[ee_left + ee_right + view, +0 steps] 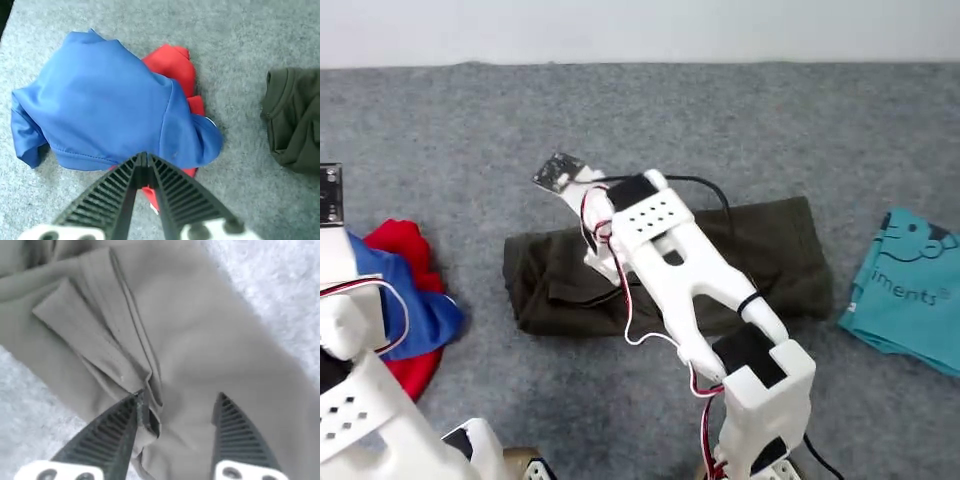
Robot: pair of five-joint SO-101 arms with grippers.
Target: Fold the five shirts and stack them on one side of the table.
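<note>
From above, the olive shirt (pixel 780 250) lies in a rough rectangle in the middle of the table (pixel 720 110), with the right arm (pixel 670 250) stretched over its left half. By the table's left edge a blue shirt (pixel 415 300) is heaped on a red shirt (pixel 405 240), and the left arm (pixel 360 420) stands near them. A teal shirt (pixel 910 290) lies by the right edge, well apart from the olive one.

In the left wrist view, the left gripper (pixel 145 160) hangs above the near hem of the blue shirt with its fingers pressed together, holding nothing.

In the right wrist view, the right gripper (pixel 180 397) is about half open and closing just over the olive shirt. One finger is beside a bunched seam fold (pixel 115 345). Whether it touches the fold cannot be told.

The cloth looks soft, light and limp, so it will probably sag and drag. A pinch on the doubled seam or a hem corner should hold better than one on flat fabric.
</note>
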